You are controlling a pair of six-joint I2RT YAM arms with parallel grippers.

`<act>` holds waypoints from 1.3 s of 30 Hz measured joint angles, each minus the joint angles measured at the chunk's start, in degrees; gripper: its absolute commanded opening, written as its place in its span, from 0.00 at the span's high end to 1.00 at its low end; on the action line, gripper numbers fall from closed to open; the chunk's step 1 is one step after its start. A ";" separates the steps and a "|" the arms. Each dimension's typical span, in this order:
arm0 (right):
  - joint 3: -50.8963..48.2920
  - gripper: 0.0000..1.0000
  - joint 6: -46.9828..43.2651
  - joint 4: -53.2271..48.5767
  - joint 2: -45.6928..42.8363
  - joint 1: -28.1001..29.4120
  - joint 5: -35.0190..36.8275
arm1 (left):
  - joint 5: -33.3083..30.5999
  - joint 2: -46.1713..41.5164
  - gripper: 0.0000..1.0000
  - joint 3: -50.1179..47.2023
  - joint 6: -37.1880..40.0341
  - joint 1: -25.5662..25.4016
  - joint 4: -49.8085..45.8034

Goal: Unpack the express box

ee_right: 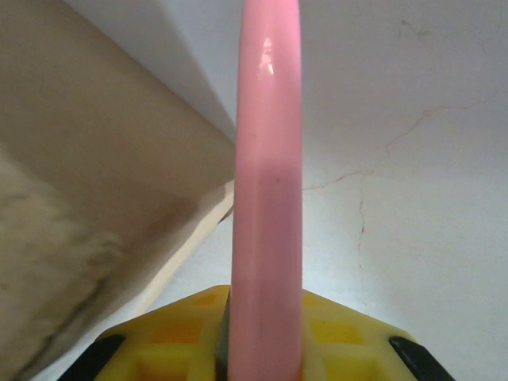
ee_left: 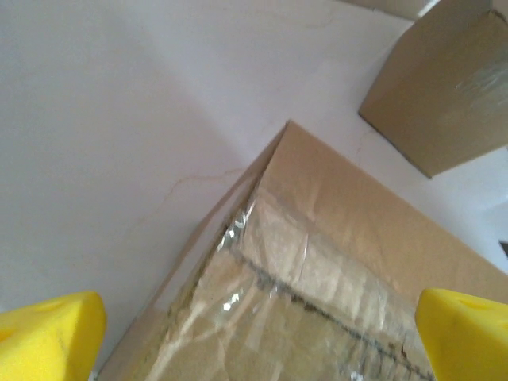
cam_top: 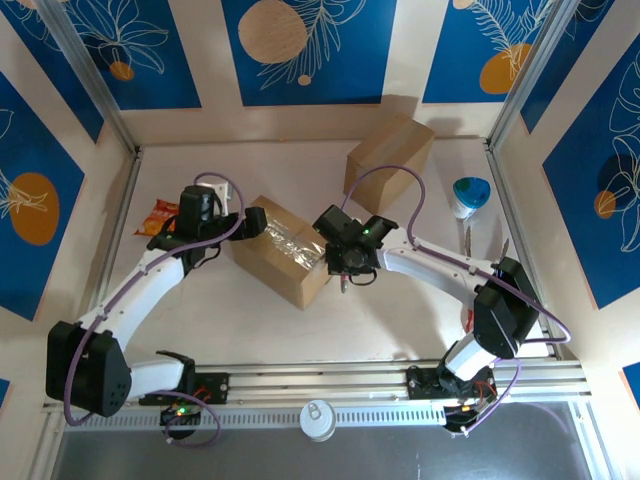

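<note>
**Top view**
- Express box [cam_top: 283, 250]: brown carton with clear tape over its top seam. It lay at an angle near the middle of the white table [cam_top: 330, 325].
- Left gripper [cam_top: 252, 222]: sat at the box's left end, spread wide, with nothing in its grasp.
- Right gripper [cam_top: 345, 268]: sat at the box's right end, closed on a slim pink tool [cam_top: 343, 284]. A short pink end showed on its near side.
- Second carton [cam_top: 390, 153]: stood farther back, apart from the express box.
- Snack packet [cam_top: 160, 214]: orange-red, lay left of the left arm.
- Blue-and-white container [cam_top: 471, 196]: stood near the right edge.

**Left wrist view**
- Express box [ee_left: 333, 270]: one corner and the crinkled, taped top were in view.
- Yellow fingertips [ee_left: 48, 337]: sat in the two lower corners, far apart, with the box top between them. Contact could not be told.
- Second carton [ee_left: 440, 87]: upper right, clear of the first.

**Right wrist view**
- Pink tool [ee_right: 270, 175]: ran straight up the middle, clamped between the yellow pads [ee_right: 167, 349].
- Express box [ee_right: 87, 182]: its side filled the left. The tool stood just beside its lower edge, and whether they touched could not be told.
</note>
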 measured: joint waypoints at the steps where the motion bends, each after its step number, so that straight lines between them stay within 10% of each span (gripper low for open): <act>1: -0.33 1.00 0.02 0.07 -0.02 0.00 -0.07 | -0.44 0.09 0.00 -0.09 0.09 0.00 1.14; 39: 2.60 1.00 -3.37 4.07 1.51 -6.14 -5.99 | -4.17 4.35 0.00 -4.13 5.62 -0.11 11.26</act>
